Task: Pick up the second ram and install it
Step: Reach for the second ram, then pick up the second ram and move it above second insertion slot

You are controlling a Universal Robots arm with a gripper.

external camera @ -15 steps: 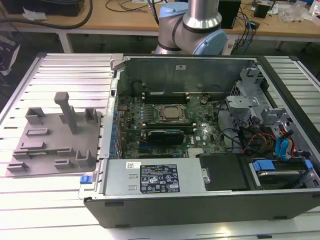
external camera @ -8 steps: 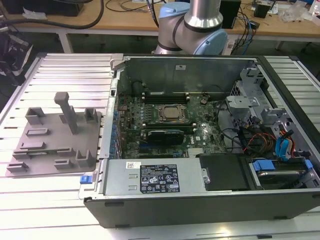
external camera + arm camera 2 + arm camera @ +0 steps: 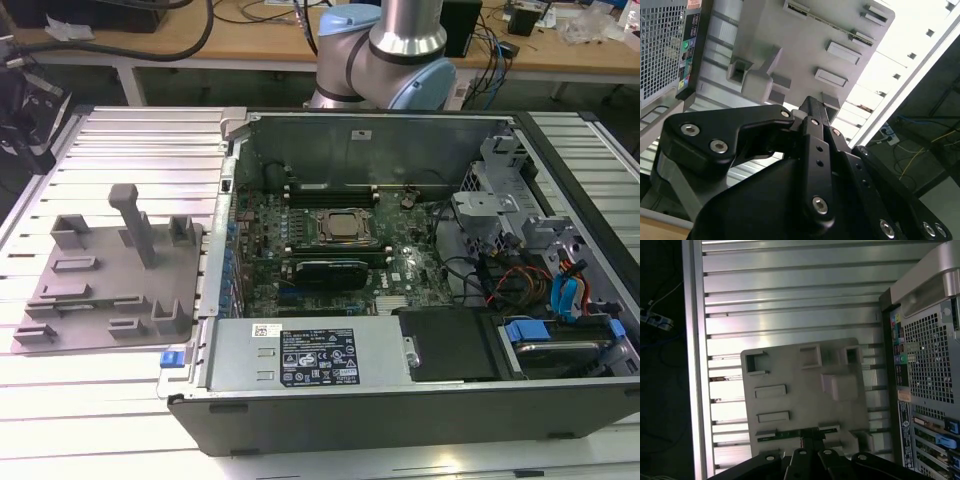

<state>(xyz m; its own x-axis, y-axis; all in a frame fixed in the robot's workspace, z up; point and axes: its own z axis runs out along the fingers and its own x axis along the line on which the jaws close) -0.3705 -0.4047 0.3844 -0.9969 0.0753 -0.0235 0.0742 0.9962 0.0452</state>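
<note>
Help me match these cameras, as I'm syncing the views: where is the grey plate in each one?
Exterior view: the plate lies on the slatted table at the exterior view's left, beside the open case.
First wrist view: the plate lies beside the case's vented back.
Second wrist view: the plate lies next to that vented back.
Shared landmark: the case.

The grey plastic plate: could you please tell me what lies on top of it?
Upright blocks; in the first wrist view a thin dark green ram stick lies along one edge of the plate. The gripper hides its middle.
</note>
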